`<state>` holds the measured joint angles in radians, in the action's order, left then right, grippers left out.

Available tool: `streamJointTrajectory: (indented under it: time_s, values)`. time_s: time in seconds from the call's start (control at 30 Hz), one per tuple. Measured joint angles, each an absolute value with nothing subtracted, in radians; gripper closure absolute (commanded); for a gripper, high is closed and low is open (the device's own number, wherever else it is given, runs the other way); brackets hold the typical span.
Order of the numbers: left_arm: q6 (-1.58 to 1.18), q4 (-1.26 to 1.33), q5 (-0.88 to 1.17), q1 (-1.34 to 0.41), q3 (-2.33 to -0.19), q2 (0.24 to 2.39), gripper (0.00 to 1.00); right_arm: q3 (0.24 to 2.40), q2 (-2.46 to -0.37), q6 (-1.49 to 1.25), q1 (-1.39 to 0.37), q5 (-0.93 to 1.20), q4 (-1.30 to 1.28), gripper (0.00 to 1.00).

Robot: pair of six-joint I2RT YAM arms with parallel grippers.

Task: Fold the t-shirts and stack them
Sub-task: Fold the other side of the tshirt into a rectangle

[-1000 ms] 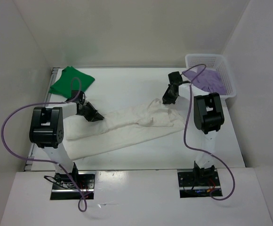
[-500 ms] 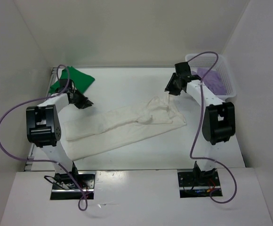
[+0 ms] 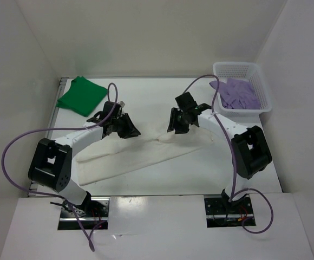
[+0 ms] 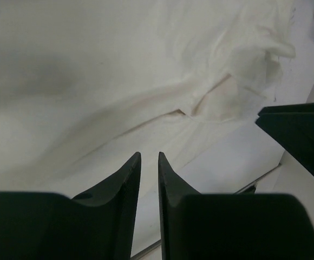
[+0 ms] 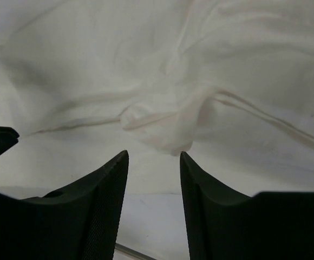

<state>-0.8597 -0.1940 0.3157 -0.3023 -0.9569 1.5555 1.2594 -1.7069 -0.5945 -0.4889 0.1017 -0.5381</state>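
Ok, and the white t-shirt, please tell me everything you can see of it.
The white t-shirt is plain soft cloth, off-white and creased. It lies on the table as a long band, slanting from near left to far right, seemingly folded lengthwise. Near its middle the cloth bunches into a small pucker. The left gripper and the right gripper hang over its far edge, the right one open above the pucker; whether either touches the cloth I cannot tell.

White table (image 3: 146, 95), three things lying on it.
Folded green t-shirt (image 3: 82, 95) at far-left corner; white t-shirt (image 3: 130, 157) rumpled, slantwise across the middle; lattice basket (image 3: 242, 67) at far-right corner.
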Motion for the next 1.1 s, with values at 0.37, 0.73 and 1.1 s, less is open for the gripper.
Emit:
streamJointTrajectory:
  time_s: [0.37, 0.73, 1.1]
  values:
    - [-0.894, -0.155, 0.273, -0.342, -0.953, 1.664, 0.72, 1.190, -1.711, -0.617, -0.505, 0.060, -0.553, 0.53]
    - [-0.893, -0.142, 0.263, -0.343, -0.953, 1.691, 0.72, 1.190, -1.802, -0.643, -0.508, 0.060, -0.538, 0.98]
    - [-0.893, -0.120, 0.262, -0.343, -0.953, 1.723, 0.67, 1.135, -1.712, -0.740, -0.566, 0.133, -0.566, 0.93]
